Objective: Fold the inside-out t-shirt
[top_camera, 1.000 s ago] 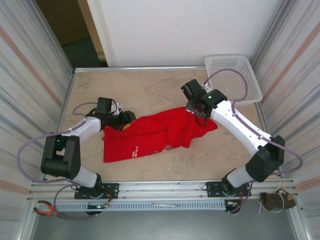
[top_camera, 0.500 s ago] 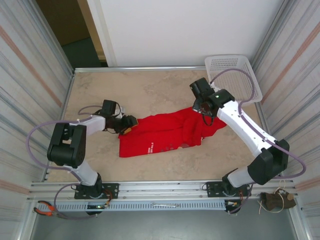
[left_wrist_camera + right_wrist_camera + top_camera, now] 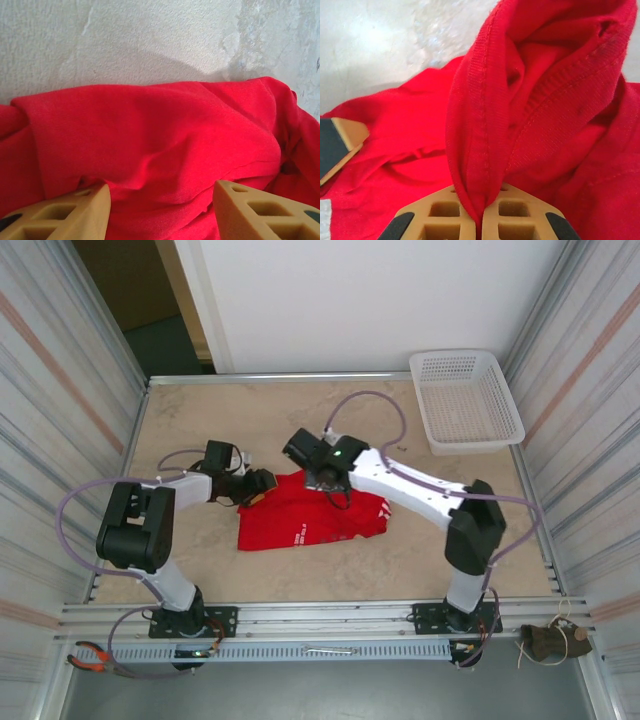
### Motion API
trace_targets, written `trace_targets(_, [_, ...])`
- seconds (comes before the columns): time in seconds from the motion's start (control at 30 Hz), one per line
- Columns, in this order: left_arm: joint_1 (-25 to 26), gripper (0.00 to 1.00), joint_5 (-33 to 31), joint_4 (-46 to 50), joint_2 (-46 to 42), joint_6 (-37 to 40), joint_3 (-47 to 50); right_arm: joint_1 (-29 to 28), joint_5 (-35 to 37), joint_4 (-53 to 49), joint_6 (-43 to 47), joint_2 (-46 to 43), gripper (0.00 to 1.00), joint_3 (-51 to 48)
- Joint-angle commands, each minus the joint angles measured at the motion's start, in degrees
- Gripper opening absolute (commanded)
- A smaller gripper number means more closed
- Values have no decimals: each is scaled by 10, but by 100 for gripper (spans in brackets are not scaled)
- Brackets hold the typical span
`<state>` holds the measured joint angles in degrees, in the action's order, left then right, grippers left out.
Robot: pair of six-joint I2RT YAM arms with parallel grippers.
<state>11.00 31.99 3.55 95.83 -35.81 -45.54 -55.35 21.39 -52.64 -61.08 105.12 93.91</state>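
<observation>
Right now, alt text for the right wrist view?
The right gripper is shut on a bunched fold of the red t-shirt, its ribbed, stitched edge facing the camera. More of it lies crumpled on the pale table.

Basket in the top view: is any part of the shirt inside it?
No, the shirt lies on the table, well apart from the basket at the far right corner.
</observation>
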Motion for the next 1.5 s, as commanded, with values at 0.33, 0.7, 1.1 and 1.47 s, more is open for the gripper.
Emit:
trace_targets(0.33, [10, 57, -12, 0, 36, 5, 19, -69, 11, 5, -55, 98, 0, 153])
trace_targets(0.7, [-21, 57, 3, 16, 27, -10, -11, -83, -58, 38, -30, 153, 60, 190])
trace_targets(1.1, [-118, 61, 55, 118, -5, 13, -201, -37, -90, 90, 53, -59, 74, 22])
trace_targets(1.47, [49, 65, -26, 148, -204, 11, -25, 83, -214, 181, 82, -217, 77, -296])
